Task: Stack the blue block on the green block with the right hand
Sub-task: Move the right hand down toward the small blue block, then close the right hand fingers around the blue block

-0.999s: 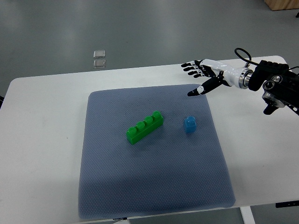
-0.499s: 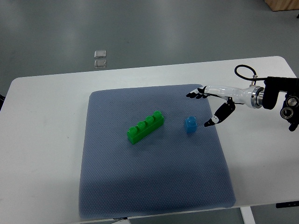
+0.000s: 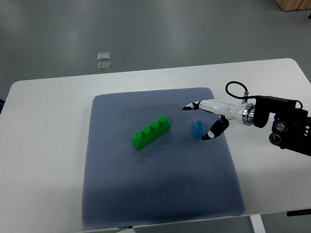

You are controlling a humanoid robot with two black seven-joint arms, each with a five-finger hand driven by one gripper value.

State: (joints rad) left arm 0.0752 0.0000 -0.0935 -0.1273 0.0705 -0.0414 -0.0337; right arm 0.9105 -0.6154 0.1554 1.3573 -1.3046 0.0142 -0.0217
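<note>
Right hand [image 3: 204, 120] open, fingers spread and holding nothing, straddling blue block [image 3: 197, 130] which sits just at its 8 o'clock, green block [image 3: 151, 132] lying diagonal further toward 9.

Looking at finishes here: the blue block [image 3: 197, 129] is glossy moulded plastic, catching light on its top stud, and the green block [image 3: 151, 132] at its nine o'clock shows the same shiny, smooth plastic across its four studs. Both sit on a grey-blue mat [image 3: 160, 194], matt, with a fine dimpled weave like cloth or foam. Under it, the white table [image 3: 43, 145] looks smooth with a faint satin sheen. The right hand [image 3: 206, 119] has glossy white shells, black fingertips, and a polished metal ring at the wrist.
</note>
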